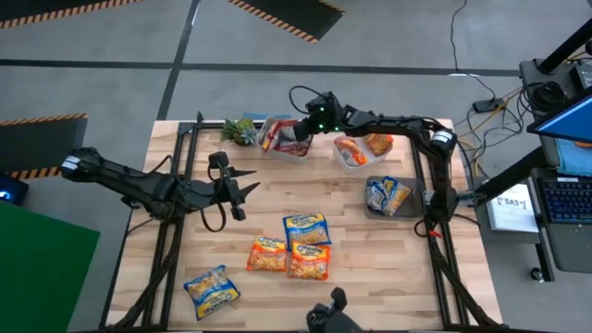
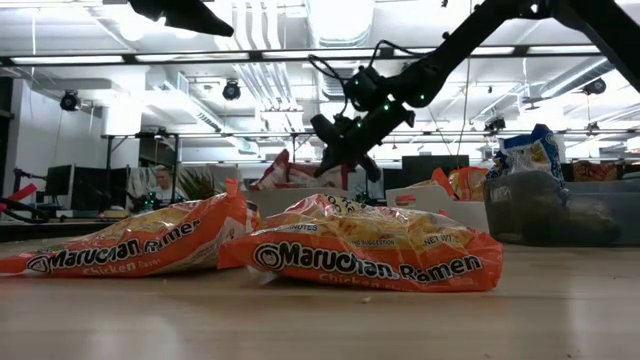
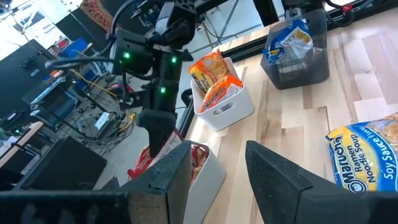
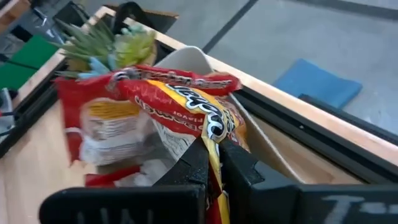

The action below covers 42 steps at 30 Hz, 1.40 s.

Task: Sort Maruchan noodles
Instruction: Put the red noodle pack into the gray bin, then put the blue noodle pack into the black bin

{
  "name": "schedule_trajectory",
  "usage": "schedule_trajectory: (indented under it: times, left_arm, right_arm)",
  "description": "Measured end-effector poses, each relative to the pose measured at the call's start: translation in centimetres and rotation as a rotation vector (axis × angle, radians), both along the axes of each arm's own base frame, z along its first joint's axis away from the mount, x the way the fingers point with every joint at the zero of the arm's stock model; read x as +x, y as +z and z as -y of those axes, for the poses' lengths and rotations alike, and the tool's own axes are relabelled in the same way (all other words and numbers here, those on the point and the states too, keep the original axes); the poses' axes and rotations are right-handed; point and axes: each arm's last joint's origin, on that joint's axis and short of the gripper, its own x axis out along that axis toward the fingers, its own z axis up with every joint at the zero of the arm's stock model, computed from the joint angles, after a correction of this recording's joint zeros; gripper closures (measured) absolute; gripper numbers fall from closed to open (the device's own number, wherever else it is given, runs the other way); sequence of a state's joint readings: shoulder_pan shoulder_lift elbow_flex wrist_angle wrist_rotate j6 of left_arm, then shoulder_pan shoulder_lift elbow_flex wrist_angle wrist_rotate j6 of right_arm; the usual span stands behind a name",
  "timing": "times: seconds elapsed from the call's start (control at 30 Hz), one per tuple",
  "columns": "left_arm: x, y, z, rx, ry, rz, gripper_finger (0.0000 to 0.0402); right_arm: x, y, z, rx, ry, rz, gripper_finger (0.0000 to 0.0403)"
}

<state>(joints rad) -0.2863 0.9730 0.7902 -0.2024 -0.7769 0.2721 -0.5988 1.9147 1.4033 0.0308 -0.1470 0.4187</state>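
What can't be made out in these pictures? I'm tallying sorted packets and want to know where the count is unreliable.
- Packets inside the clear left tub: in the high view the right gripper, shut on a red crinkly packet, covers them.
- Grey tub contents: in the low view its dark wall hides all but the tops of the blue-yellow packets.
- Blue-yellow packet on the table: cut off by the left wrist view's edge.

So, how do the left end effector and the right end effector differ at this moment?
The left end effector is open and empty; the right end effector is shut on a red noodle packet. The left one hovers above bare table near the left side; the right one is at the far edge, over the clear tub of red packets. Both are dark, with two fingers.
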Motion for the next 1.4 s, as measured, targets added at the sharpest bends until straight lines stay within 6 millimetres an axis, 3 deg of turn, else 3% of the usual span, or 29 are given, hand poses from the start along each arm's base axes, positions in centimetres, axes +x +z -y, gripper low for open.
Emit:
schedule_trajectory:
  times: [0.2, 0.47, 0.7, 0.87, 1.1, 1.4]
  left_arm:
    - [0.0, 0.0, 0.0, 0.000, 0.000, 0.001, 0.0265]
    - [0.0, 0.0, 0.0, 0.000, 0.000, 0.001, 0.0265]
    - [0.0, 0.0, 0.0, -0.002, 0.000, 0.001, 0.0265]
    - [0.0, 0.0, 0.0, -0.011, 0.003, 0.006, 0.0265]
    - [0.0, 0.0, 0.0, -0.026, 0.008, 0.015, 0.0265]
    - [0.0, 0.0, 0.0, -0.053, 0.016, 0.031, 0.0265]
  right_arm:
    - [0.3, -1.7, 0.3, 0.012, -0.001, -0.034, 0.0376]
    - [0.3, -1.8, 0.5, -0.013, -0.029, -0.048, 0.0291]
    - [-0.1, -0.6, 0.3, -0.021, -0.025, -0.040, 0.0231]
    - [-1.0, 1.9, -0.5, -0.015, -0.001, -0.029, 0.0215]
    - [-1.5, 5.9, -4.5, 0.070, 0.217, 0.025, 0.0214]
    - [-0.3, 7.1, -13.8, 0.109, 0.489, -0.115, 0.0224]
